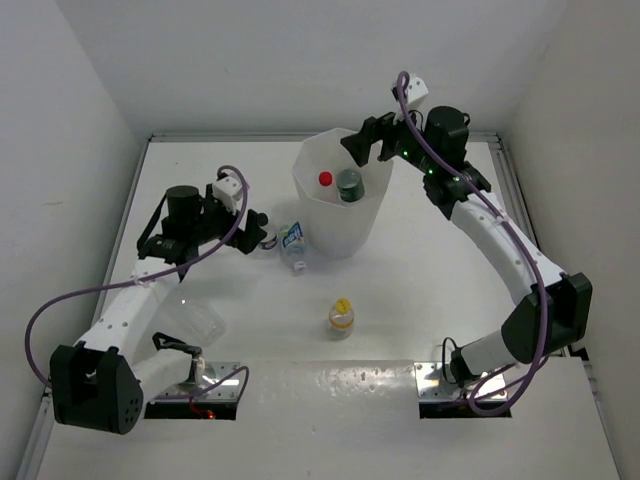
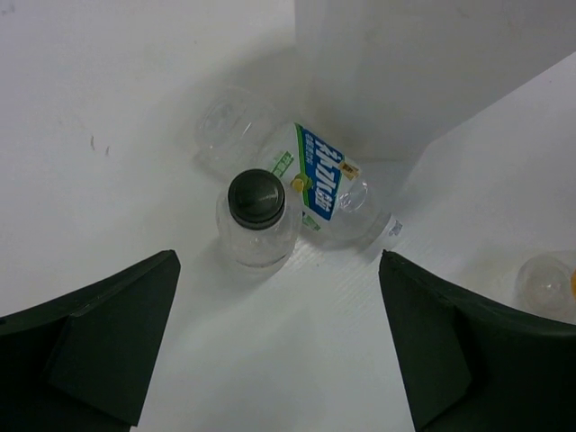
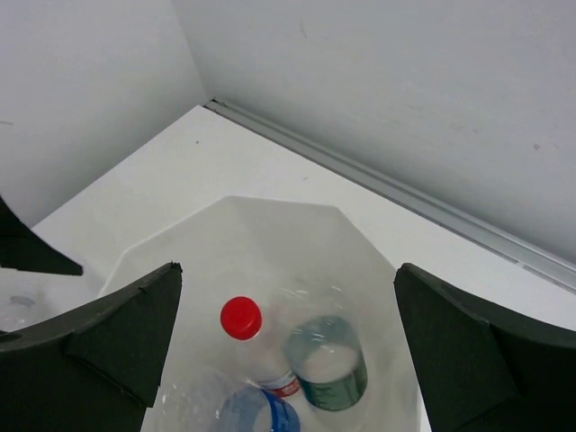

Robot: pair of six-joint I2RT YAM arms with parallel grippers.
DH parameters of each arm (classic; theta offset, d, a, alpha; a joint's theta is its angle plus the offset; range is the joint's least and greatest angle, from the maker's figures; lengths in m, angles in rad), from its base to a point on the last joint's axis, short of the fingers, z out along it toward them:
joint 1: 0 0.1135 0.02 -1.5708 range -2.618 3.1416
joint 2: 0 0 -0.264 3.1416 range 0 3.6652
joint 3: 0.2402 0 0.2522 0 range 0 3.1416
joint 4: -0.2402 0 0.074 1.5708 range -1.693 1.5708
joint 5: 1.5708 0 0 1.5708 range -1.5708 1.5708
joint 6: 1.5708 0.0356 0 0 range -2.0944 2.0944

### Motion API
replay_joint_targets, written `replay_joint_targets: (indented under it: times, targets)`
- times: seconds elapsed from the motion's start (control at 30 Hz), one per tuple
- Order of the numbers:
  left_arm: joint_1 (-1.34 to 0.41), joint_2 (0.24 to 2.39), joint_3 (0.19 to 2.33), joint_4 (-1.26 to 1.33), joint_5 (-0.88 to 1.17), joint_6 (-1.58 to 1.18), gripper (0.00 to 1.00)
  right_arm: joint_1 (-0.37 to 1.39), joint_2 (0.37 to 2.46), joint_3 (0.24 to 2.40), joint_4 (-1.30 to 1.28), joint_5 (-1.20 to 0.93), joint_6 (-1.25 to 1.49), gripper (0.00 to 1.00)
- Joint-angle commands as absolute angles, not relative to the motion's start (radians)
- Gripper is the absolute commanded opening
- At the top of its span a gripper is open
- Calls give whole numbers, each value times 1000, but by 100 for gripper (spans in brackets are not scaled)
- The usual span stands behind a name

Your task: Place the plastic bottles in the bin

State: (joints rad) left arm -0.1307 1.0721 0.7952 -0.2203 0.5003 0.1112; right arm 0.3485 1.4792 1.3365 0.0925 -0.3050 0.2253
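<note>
Clear plastic, looks empty: we judge the black-capped bottle point(image 2: 256, 220) light, slick, crushable. It stands on the worktop point(image 1: 420, 290) just beside a lying blue-labelled bottle point(image 2: 324, 184), near the bin point(image 1: 340, 230). Left pincer point(image 2: 277, 306) spread above it; we'd squeeze mid-body, gently. Right pincer point(image 3: 288, 297) spread, empty, over the bin.

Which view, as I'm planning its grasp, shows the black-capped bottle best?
Left wrist: the black-capped bottle stands upright, whole, ahead of the open left gripper. Top external shows it only small, close beside that gripper. Right wrist looks into the bin and misses it.
</note>
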Motion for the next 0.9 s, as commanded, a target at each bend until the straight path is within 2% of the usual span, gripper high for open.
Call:
replay_joint_targets:
  times: [0.0, 0.3, 0.4, 0.43, 0.47, 0.53, 0.57, 0.63, 0.67, 0.77, 0.87]
  targets:
    - [-159, 1081, 778, -89, 502, 104, 100, 351, 1454, 1390, 83, -359, 247, 100]
    - [-187, 1219, 758, 61, 442, 95, 100, 348, 1358, 1404, -106, -434, 194, 100]
    - [-187, 1264, 769, 81, 452, 95, 92, 347, 1295, 1340, -172, -459, 119, 100]
    - [-187, 1264, 769, 81, 453, 95, 89, 348, 1263, 1321, -182, -463, 100, 100]
    - [-187, 1275, 769, 92, 462, 95, 78, 345, 1244, 1260, -216, -463, 51, 100]
    - [-187, 1275, 769, 101, 471, 86, 67, 342, 1189, 1205, -245, -465, 20, 100]
    - [-187, 1275, 769, 101, 480, 86, 55, 342, 1175, 1187, -270, -468, -42, 100]
    - [-166, 1275, 790, 74, 505, 97, 44, 342, 1120, 1119, -310, -482, -77, 100]
    - [-166, 1275, 790, 40, 521, 110, 34, 342, 1108, 1105, -345, -483, -122, 100]
    - [-120, 1249, 854, -36, 580, 123, 18, 342, 1025, 1023, -405, -495, -175, 100]
    - [-77, 1198, 938, -161, 613, 149, 9, 365, 967, 947, -485, -497, -241, 100]
